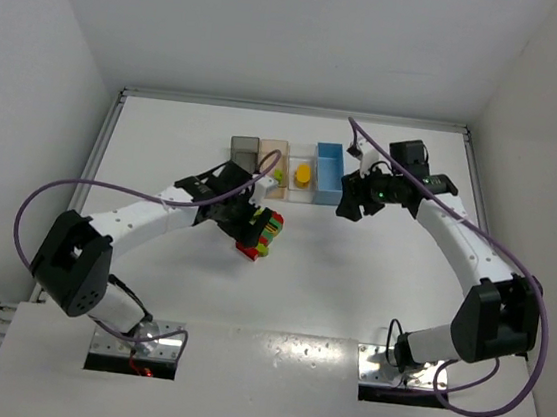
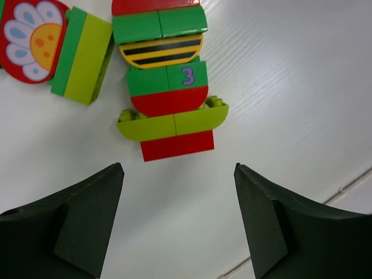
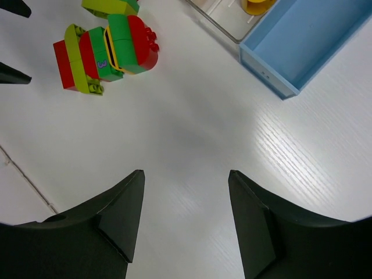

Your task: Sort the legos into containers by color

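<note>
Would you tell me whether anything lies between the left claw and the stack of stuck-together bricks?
Nothing visible does. The left claw is open, and only bare table lies between its tips and the brick stack. The flower brick sits off to one side of the stack.

The stack of legos (image 2: 168,87) is smooth, glossy moulded plastic, with black stripes printed on one piece. The flower brick (image 2: 29,40) just beside it has the same shine under its print. Under the stack, the white tabletop (image 2: 290,87) has a satin look, with a fine, straight, grain-like texture running across it. Near the stack, the jaws of the left gripper (image 2: 178,174) are dark, matt plastic with a faintly grainy face, as are those of the right gripper (image 3: 186,177). Beyond the stack, the blue bin (image 3: 314,35) is opaque, smooth, low-sheen plastic, and the clear bin (image 3: 224,23) touching it is see-through plastic.
</note>
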Controlling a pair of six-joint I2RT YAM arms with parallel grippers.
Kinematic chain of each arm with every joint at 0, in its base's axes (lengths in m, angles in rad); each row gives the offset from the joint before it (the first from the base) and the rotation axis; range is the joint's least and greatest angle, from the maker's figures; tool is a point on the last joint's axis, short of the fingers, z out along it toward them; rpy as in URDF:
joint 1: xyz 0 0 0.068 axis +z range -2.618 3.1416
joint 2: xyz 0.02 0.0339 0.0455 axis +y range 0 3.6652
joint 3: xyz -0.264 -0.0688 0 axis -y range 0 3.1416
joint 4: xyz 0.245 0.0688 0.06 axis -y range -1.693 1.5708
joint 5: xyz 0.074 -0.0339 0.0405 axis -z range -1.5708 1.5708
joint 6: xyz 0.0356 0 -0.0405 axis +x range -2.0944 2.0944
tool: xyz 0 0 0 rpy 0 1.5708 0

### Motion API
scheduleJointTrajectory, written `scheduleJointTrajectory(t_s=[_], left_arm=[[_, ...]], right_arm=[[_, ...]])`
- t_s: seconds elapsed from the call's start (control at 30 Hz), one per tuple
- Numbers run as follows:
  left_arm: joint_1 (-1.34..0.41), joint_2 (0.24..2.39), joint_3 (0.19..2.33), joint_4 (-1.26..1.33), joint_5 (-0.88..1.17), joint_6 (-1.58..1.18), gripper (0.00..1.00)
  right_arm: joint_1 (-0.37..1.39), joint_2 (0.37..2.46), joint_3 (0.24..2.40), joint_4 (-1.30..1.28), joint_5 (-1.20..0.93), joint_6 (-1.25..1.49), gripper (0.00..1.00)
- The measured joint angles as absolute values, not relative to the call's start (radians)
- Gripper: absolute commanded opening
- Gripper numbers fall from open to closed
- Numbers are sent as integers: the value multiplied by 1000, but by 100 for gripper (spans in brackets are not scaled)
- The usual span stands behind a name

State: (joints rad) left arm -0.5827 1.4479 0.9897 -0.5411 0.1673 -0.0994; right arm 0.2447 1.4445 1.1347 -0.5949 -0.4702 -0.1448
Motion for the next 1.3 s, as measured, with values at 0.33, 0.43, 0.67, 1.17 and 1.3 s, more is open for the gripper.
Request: scheduleJointTrajectory(t_s=[0.33, 0.43, 0.67, 1.17, 1.3], left_arm=[[-662, 1618, 1066, -487, 38, -180, 84], [-667, 1674, 1105, -484, 17, -189, 86], [-676, 1760, 1180, -468, -8, -196, 86], [-676, 1814, 1199, -463, -9, -200, 84], [-676, 1842, 1200, -463, -16, -206, 82]], right_arm=[[199, 1433, 1106, -590, -466, -147, 60], [191, 1433, 1105, -590, -466, -147, 60], [179, 1433, 1103, -592, -468, -149, 60], [159, 1433, 1102, -592, -472, -150, 60], [159, 1433, 1102, -592, -472, -150, 60]])
